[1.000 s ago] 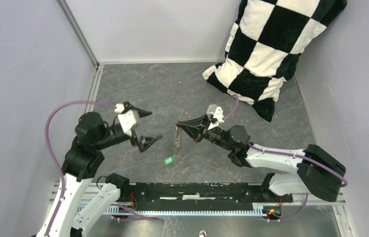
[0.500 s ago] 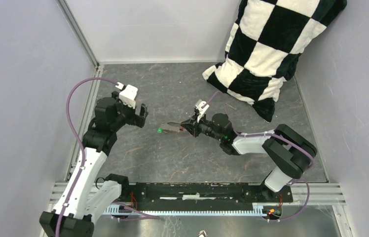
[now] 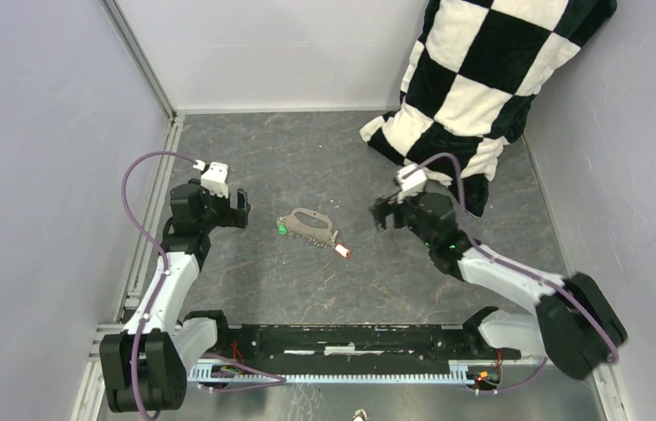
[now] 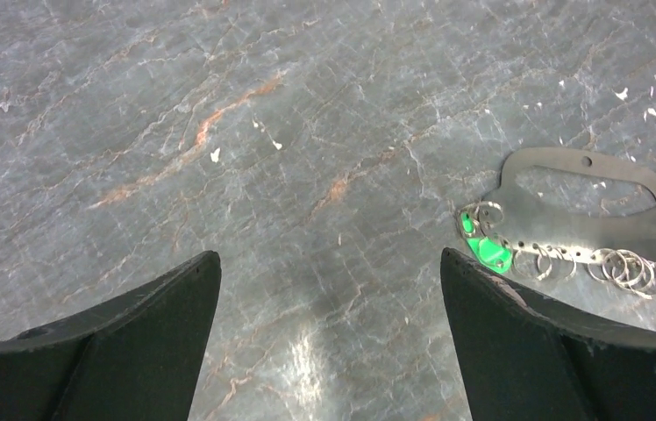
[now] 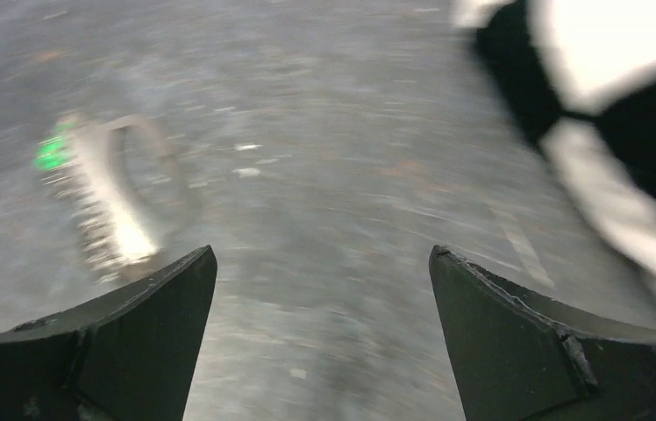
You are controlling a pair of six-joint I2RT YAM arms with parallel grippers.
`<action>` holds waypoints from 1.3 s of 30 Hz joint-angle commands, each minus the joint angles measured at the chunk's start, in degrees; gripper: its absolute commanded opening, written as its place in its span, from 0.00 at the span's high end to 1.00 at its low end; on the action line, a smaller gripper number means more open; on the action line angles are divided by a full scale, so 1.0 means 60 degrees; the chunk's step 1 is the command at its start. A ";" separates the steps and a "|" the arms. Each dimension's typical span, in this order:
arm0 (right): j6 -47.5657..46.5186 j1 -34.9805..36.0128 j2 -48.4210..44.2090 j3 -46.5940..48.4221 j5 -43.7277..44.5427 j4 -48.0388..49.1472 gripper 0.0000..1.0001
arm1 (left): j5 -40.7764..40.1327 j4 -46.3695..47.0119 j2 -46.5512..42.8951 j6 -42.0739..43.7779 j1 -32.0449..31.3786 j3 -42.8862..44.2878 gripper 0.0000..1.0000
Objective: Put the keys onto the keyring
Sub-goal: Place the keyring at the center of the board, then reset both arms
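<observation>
Setting: robotics lab test cell. Evidence: plain grey partition walls [image 3: 35, 132], aluminium corner post [image 3: 138, 60], marbled grey tabletop [image 3: 307, 158]; left arm [image 3: 167, 272] and right arm [image 3: 500, 272] bolted to a slotted metal rail [image 3: 351, 338]; purple cables [image 3: 136, 171]; checkered pillow [image 3: 482, 79] propped just beyond the right hand [image 3: 384, 215].

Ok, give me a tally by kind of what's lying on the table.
Keys: 2 (green key, red key)
Keyring: 1
Checkered pillow: 1
Total: 4
</observation>
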 commanded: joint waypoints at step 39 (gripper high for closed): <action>-0.2091 -0.4649 0.0869 -0.5830 0.4513 0.8700 0.02 | -0.1363 1.3040 0.5390 -0.2262 0.0074 -0.3587 0.00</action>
